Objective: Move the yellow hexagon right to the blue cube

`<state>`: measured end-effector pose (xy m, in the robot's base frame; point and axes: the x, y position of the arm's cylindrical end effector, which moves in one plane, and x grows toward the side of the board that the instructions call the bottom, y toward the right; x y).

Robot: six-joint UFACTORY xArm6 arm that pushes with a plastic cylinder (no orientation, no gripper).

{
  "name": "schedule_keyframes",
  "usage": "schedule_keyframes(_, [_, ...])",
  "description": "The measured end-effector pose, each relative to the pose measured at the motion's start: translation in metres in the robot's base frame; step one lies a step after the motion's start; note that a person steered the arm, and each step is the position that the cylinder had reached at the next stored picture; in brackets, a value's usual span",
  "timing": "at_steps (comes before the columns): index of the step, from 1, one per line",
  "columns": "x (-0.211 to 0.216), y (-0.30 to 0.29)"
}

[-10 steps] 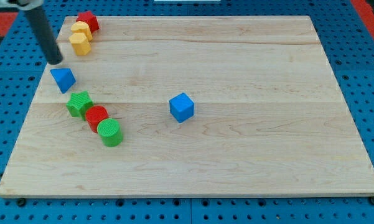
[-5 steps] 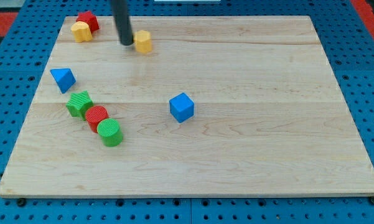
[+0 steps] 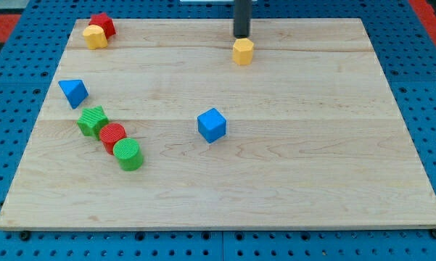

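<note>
1. Yellow hexagon (image 3: 242, 51) sits near the view's top edge of the table (image 3: 312, 145), a little right of centre, well apart from the blue cube (image 3: 212, 125), which lies below it and slightly toward the view's left.
2. My tip (image 3: 241, 35) stands just above the yellow hexagon in the view, close beside it — contact cannot be made out.
3. As a tool, the arm has no jaws to open or close: it ends in a plain dark rod and has hold of nothing.
4. At the view's top left corner, a red block (image 3: 102, 25) and a second yellow block (image 3: 95, 36) sit touching, the yellow one lower and to the left.
5. Down the view's left side, a blue triangular block (image 3: 73, 92) lies alone, near the table's edge.
6. Below it runs a slanting row — a green star-shaped block (image 3: 92, 120), a red cylinder (image 3: 112, 135) and a green cylinder (image 3: 128, 154), each touching the next, stepping toward the view's bottom right.
7. Around the wooden table lies a blue pegboard surface (image 3: 421, 80).
</note>
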<state>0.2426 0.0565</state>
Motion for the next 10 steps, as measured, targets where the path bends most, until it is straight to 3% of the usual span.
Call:
schedule_keyframes(1, [0.048,0.004])
schedule_keyframes(2, [0.069,0.016])
schedule_keyframes(4, [0.055,0.007])
schedule_keyframes(5, [0.069,-0.035])
schedule_keyframes(7, [0.147,-0.041])
schedule_keyframes(8, [0.156,-0.041])
schedule_keyframes(9, [0.148,-0.037])
schedule_keyframes(10, [0.158,0.023])
